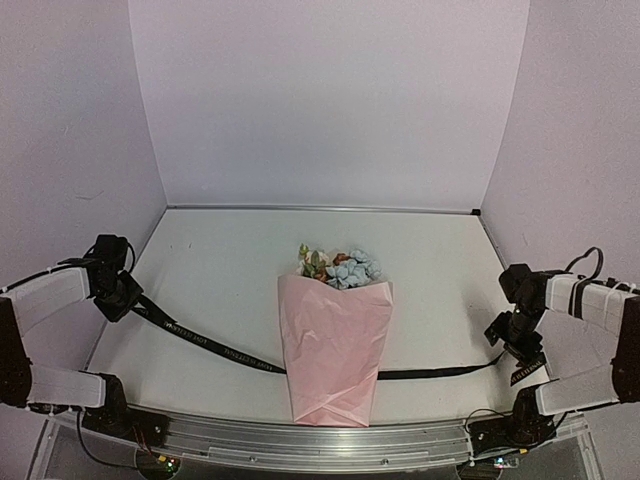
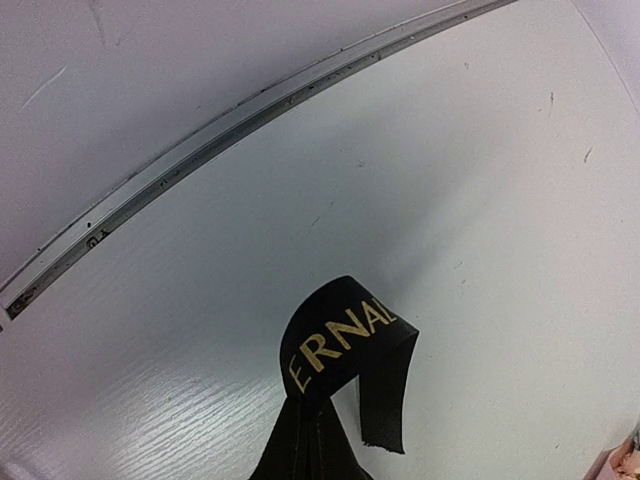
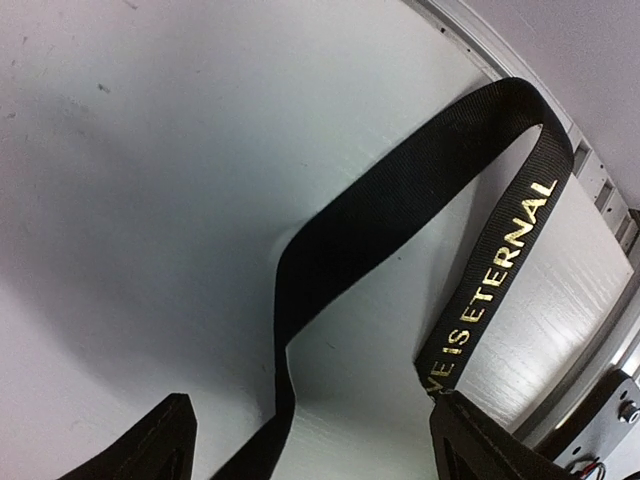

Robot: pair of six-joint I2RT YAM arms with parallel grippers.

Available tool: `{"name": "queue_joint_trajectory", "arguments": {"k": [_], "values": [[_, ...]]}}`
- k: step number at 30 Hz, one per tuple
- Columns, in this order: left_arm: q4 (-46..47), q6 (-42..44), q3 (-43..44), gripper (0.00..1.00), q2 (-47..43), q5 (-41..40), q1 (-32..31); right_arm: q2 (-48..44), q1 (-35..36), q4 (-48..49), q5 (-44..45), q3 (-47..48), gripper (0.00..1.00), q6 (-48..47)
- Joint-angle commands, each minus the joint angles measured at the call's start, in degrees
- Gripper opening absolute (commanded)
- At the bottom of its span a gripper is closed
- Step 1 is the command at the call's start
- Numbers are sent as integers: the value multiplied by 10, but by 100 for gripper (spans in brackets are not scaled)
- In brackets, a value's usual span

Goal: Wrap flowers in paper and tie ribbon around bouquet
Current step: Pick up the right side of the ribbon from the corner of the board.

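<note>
Found bouquet (image 1: pixel 335 345) lying flat mid-table, black ribbon (image 1: pixel 200 341) crossing at its near part.
Noted flowers (image 1: pixel 341 267) poking from far end of pink paper (image 1: pixel 330 375) cone on white table (image 1: pixel 220 255). Traced ribbon from left gripper (image 1: pixel 122 292), clenched on a folded loop at left edge, out of sight at the cone, then on to right gripper (image 1: pixel 515 342) near right edge. Recorded right jaws spread wide, gripping nothing, ribbon slack between them, gold lettering legible.
</note>
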Motion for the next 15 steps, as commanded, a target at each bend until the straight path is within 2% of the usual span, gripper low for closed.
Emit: {"name": "queue_joint_trajectory", "arguments": {"k": [1,6,9,12,15], "values": [[11,13,-6,0,-14,0,1,34,-31,27,-6,23,79,21],[18,16,-5,0,-9,4,1,59,-42,37,12,15,75,26],[25,17,-5,0,-3,8,1,83,-45,49,5,13,69,33],[29,17,-4,0,3,9,1,97,-62,61,17,10,60,31],[34,17,-3,0,8,10,1,115,-72,68,23,14,44,23]]}}
